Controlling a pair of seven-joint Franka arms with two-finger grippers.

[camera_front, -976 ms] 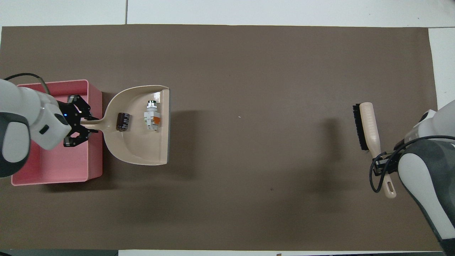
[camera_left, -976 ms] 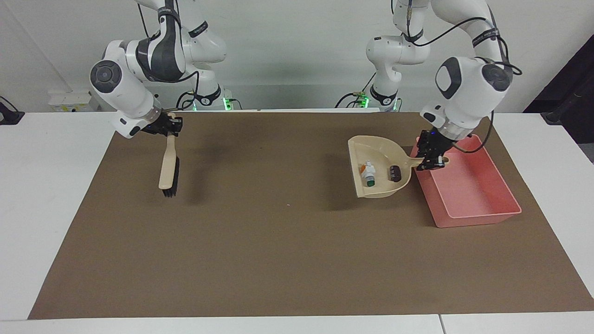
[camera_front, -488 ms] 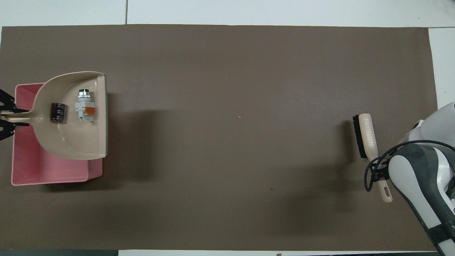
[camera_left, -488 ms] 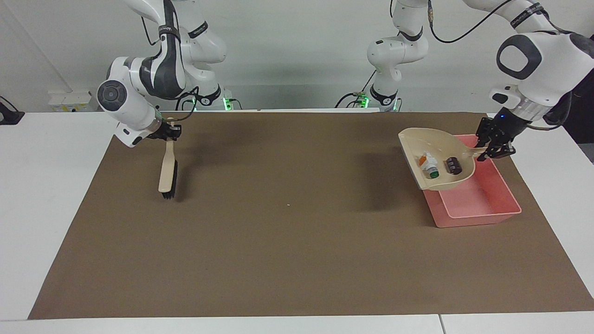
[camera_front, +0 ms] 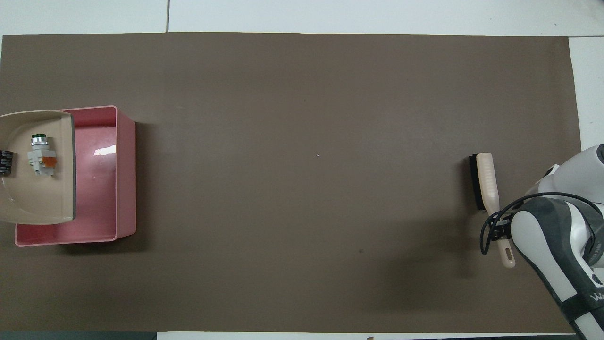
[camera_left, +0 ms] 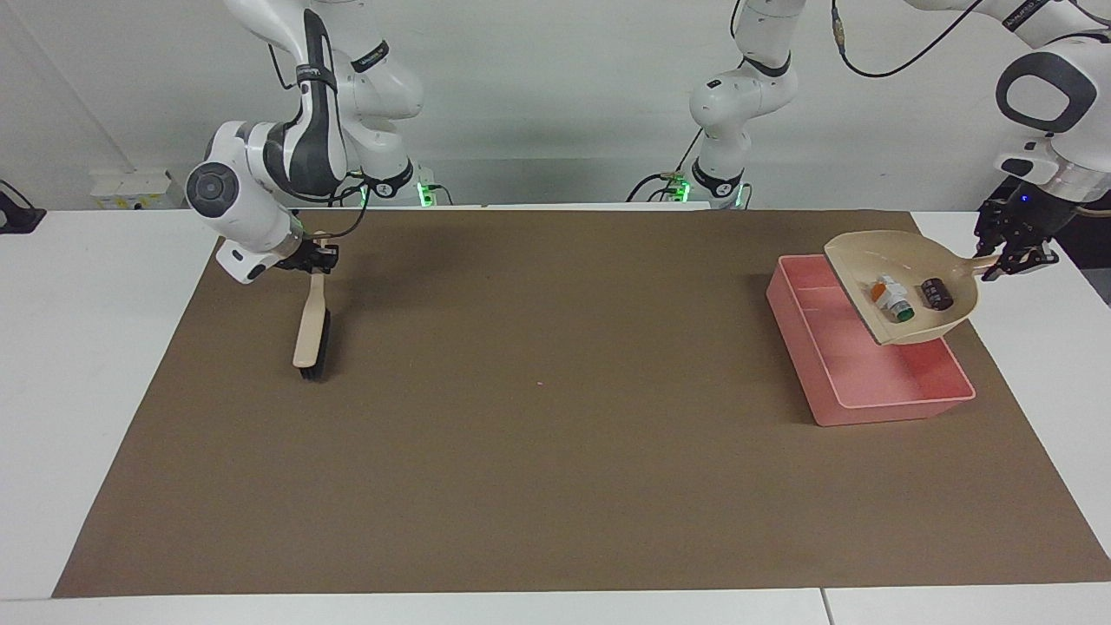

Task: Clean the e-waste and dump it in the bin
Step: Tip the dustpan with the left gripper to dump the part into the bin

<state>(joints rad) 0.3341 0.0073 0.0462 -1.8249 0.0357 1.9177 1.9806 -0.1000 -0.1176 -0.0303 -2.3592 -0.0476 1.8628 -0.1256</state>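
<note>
My left gripper (camera_left: 1000, 257) is shut on the handle of the beige dustpan (camera_left: 898, 269) and holds it raised over the pink bin (camera_left: 846, 369), over the bin's part toward the left arm's end. Both e-waste parts lie in the pan: the white-grey part with the green label (camera_left: 894, 299) and the dark block (camera_left: 936, 293). In the overhead view the dustpan (camera_front: 37, 198) covers part of the bin (camera_front: 101, 189); the white-grey part (camera_front: 41, 157) and the dark block (camera_front: 5, 163) show, the left gripper is out of view. My right gripper (camera_left: 316, 257) is shut on the brush (camera_left: 311, 334).
The brush (camera_front: 486, 182) hangs bristle end down on the brown mat (camera_left: 538, 408) near the right arm's end, with my right gripper (camera_front: 500, 225) largely hidden under its arm in the overhead view. White table (camera_left: 95, 347) borders the mat.
My left gripper has lifted the dustpan with both parts from beside the bin to over it, toward the left arm's end. The right gripper and brush have shifted slightly.
</note>
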